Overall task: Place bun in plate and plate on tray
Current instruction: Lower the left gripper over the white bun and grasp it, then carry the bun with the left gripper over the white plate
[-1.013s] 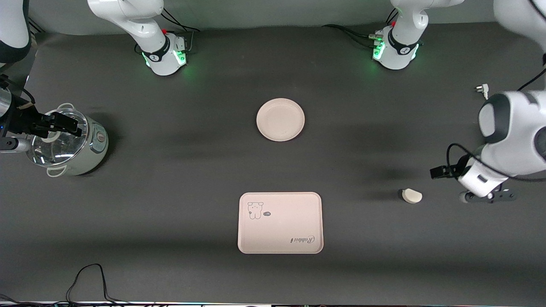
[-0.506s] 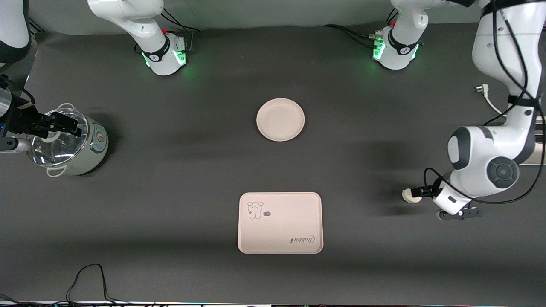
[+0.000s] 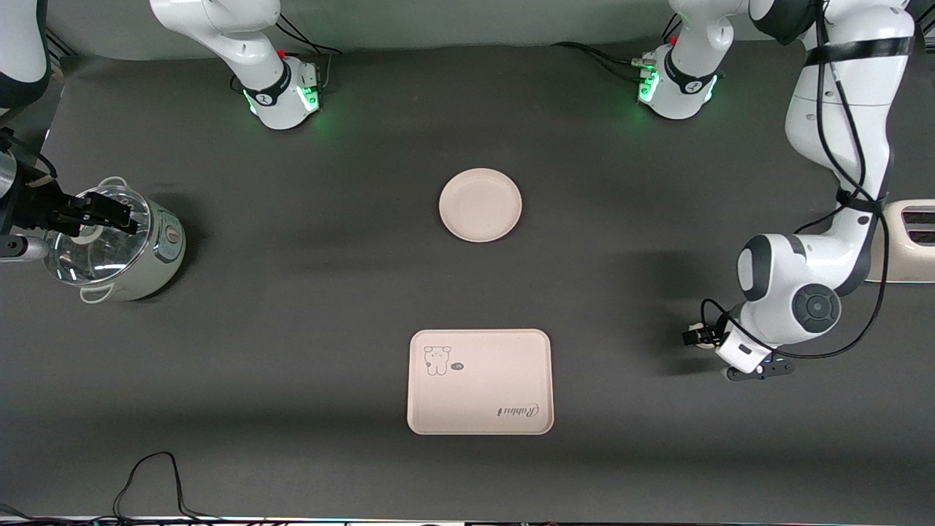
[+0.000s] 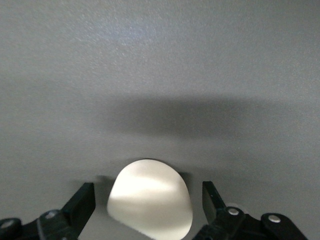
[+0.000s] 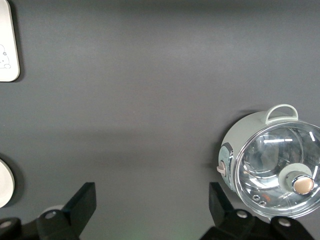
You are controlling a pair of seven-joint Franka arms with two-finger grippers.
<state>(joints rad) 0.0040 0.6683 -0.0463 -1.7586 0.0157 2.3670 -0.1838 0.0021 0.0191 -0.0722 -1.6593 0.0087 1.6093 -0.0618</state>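
Straddling the bun (image 4: pixel 150 197), the left claw (image 4: pixel 147 202) gapes; right claw (image 5: pixel 150 205) spread over the cooker (image 3: pixel 117 245).

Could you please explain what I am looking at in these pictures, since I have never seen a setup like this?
These are two white robot arms at a dark table. One picture looks down from a high camera facing them; the other two come from cameras on each arm's wrist. On the table lie a round plate, a rectangular tray nearer that camera, and a glass-lidded cooker at the right arm's end. The left gripper is low over a small bun, open fingers on either side, apart from it. The right gripper hangs open beside the cooker, holding nothing, and waits. A pale appliance peeks in at the left arm's end.
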